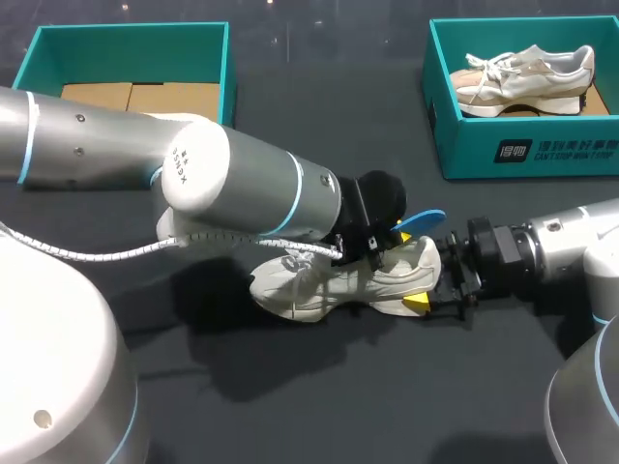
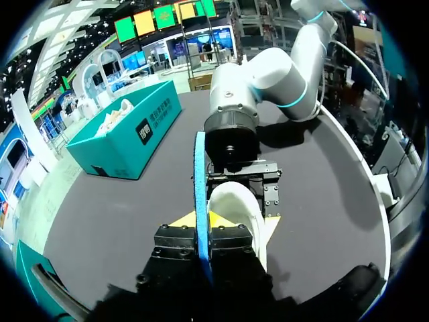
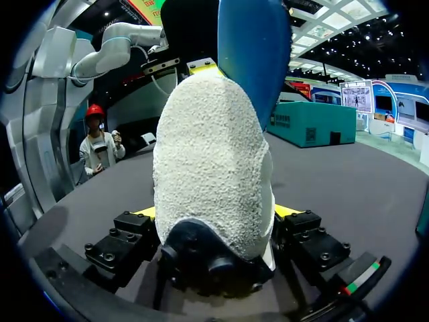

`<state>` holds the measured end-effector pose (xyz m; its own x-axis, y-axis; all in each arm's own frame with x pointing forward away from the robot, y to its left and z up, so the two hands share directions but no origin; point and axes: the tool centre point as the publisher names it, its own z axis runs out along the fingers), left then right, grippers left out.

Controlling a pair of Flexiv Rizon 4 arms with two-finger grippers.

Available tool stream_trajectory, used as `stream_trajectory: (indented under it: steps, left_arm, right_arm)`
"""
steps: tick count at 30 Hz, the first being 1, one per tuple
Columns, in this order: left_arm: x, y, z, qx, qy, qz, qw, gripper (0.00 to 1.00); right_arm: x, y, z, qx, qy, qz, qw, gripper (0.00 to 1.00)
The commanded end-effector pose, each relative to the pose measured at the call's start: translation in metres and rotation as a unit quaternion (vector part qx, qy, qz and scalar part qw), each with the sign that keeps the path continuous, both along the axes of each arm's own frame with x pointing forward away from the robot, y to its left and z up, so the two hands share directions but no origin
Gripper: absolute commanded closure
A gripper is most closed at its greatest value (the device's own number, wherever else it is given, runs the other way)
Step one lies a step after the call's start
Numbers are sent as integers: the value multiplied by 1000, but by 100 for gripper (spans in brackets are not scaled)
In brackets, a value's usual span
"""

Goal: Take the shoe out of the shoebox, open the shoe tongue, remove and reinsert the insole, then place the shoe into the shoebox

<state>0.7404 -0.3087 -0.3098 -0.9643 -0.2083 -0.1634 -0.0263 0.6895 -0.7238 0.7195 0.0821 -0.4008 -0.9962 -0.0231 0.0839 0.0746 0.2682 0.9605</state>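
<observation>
A cream shoe (image 1: 329,285) sits upright on the dark table (image 1: 290,406), toe toward my left. My right gripper (image 1: 426,290) has its yellow tips on both sides of the heel (image 3: 214,168) and is shut on it. A blue insole (image 1: 422,221) sticks up out of the shoe's opening. My left gripper (image 1: 379,246) comes in from above and is shut on that insole (image 2: 200,188), which shows edge-on between its fingers (image 2: 203,221). The shoe (image 2: 234,201) lies just ahead of them, with the right gripper (image 2: 241,178) behind it.
At the back right stands a teal shoebox (image 1: 522,155) holding a second cream shoe (image 1: 527,77). Another teal box (image 1: 126,43), at the back left, has cardboard inside. My left arm's thick forearm (image 1: 242,179) hangs over the middle of the table.
</observation>
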Motion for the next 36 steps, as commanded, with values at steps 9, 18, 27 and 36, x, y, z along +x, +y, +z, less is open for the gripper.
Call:
stream_trajectory:
  steps: [9, 18, 27, 36]
  left_arm:
    - [4, -13, 41, -60, 84, -67, 992, 100]
    - [0, -23, 68, -72, 110, -78, 988, 100]
    - [0, -23, 68, -72, 110, -78, 988, 100]
    - [-19, -6, 114, -176, 96, -62, 978, 100]
  right_arm:
    - [-1, 0, 0, -1, 0, 0, 1000, 100]
    - [-1, 0, 0, -1, 0, 0, 1000, 100]
    - [-1, 0, 0, -1, 0, 0, 1000, 100]
    - [-1, 0, 0, -1, 0, 0, 1000, 100]
